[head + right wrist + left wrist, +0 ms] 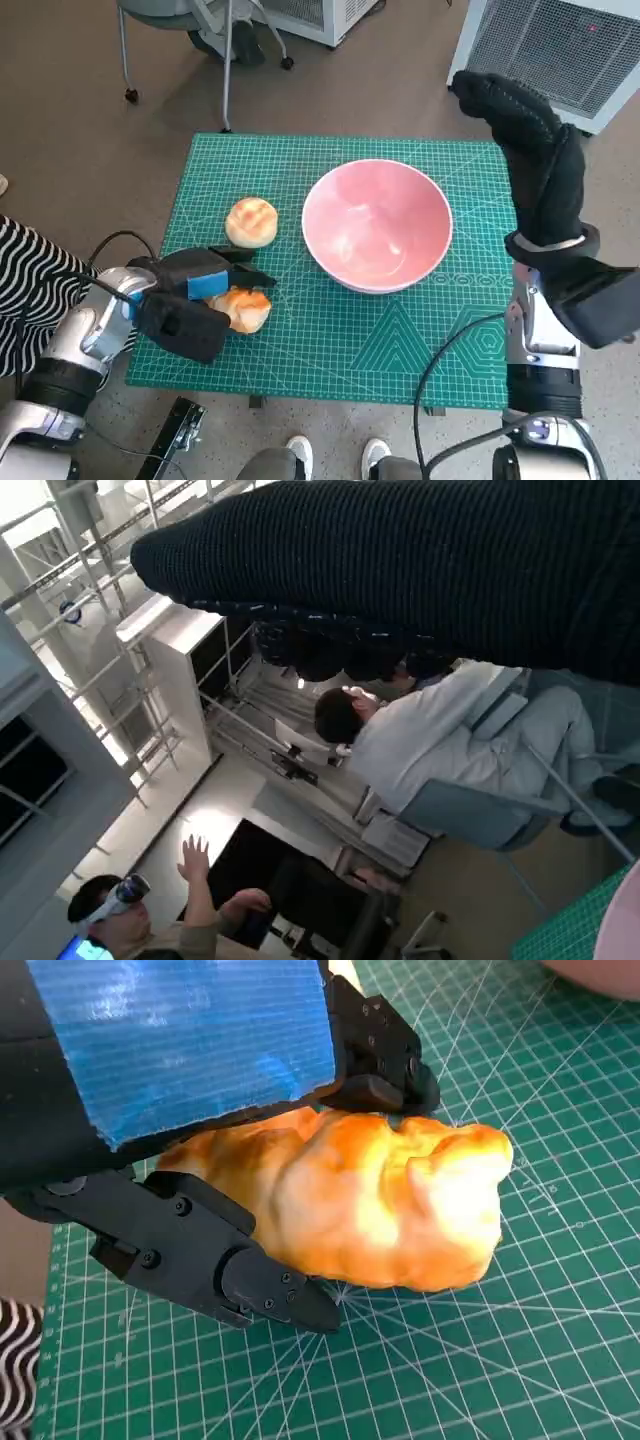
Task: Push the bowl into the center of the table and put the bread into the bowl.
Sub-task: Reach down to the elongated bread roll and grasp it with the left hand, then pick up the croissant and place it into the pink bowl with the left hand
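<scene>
Down at the near left of the green cutting mat (330, 350): left hand (190, 300) wrapped round a bread (243, 308), black fingers (260, 1285) under one side and over the top, the piece pinched between them and resting on the mat; closer in, bread (390, 1205) golden-orange, lumpy and crusty, paler at its exposed end, half hidden beneath the blue-taped back of the hand (190, 1040); just beyond the fingers, a second bread (251, 221), round, pale gold, lying loose on the mat, apart from the hand; right of that, pink bowl (377, 225), glossy inside, upright, about mid-table and a little toward the right, near the loose bun but not touching it; over on the right, gloved right hand (535, 165) raised above the table's far right corner, fingers bunched together, gripping nothing; from behind the glove (420, 570), only a dark knitted band, with two people (430, 730) in the room beyond; white cabinets (560, 50) and a wheeled chair (200, 30) past the table's far edge; striped fabric (30, 280) beside the left forearm.
</scene>
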Robot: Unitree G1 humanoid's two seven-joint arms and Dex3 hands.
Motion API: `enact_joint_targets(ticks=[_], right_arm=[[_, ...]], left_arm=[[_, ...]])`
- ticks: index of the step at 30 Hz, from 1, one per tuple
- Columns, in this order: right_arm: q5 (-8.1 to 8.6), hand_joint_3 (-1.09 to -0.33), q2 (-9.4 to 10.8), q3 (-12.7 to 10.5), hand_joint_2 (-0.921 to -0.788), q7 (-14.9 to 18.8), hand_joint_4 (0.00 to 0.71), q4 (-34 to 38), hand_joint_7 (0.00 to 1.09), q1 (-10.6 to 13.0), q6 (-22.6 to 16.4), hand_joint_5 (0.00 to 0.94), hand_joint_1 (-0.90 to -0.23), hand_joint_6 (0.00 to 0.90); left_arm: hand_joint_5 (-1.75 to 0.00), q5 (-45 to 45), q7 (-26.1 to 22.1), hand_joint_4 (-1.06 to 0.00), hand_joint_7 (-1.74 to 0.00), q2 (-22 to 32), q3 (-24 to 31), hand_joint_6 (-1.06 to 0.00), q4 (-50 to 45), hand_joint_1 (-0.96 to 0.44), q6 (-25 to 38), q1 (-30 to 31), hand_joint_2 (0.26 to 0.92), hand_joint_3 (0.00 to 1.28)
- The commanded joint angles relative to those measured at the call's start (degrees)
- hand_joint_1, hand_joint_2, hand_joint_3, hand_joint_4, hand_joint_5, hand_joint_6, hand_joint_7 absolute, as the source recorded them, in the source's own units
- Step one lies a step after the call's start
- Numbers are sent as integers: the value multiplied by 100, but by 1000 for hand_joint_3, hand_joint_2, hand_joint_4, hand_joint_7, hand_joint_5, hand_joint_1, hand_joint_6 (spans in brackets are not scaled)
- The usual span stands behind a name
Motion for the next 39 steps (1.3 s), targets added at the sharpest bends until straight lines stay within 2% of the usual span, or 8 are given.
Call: enact_joint_targets(ticks=[1, 4, 9, 17, 23, 31, 39], right_arm=[[39, -667, -32, 15, -921, 78, 172, 47, 556, 126, 78, 1, -779, 1], [49, -667, -26, 13, -921, 81, 171, 50, 556, 119, 91, 1, -779, 0], [58, -666, -15, 9, -921, 86, 171, 69, 557, 108, 101, 0, -780, 0], [84, -663, -11, -3, -921, 115, 170, 102, 557, 107, 95, 0, -780, 0], [110, -663, -22, -27, -921, 146, 170, 138, 557, 89, 86, 0, -780, 0], [131, -662, -57, -60, -921, 175, 171, 147, 557, 79, 94, 0, -780, 0], [115, -662, -75, -72, -921, 170, 172, 122, 557, 120, 60, 1, -775, 0]], left_arm=[[-1139, -119, -139, -664, -988, 27, -27, -550, -8, 58, -129, 178, 906, 104], [-1191, -290, -301, -696, -1091, 85, 41, -569, -203, 19, -95, 229, 915, 88], [-1127, -610, -652, -728, -1190, 206, 159, -589, -628, 3, 49, 316, 918, 66], [-1066, -1435, -1448, -752, -1220, 414, 573, -612, -1655, 1, 475, 387, 917, 48], [-1048, -2107, -1862, -770, -1208, 447, 985, -623, -2325, 2, 845, 167, 915, 41], [-1052, -2673, -1797, -769, -1197, 210, 1429, -628, -2876, 2, 1286, -433, 915, 38], [-1101, -2686, -1190, -731, -1197, -469, 1470, -624, -3038, 2, 1769, -1295, 920, 49]])
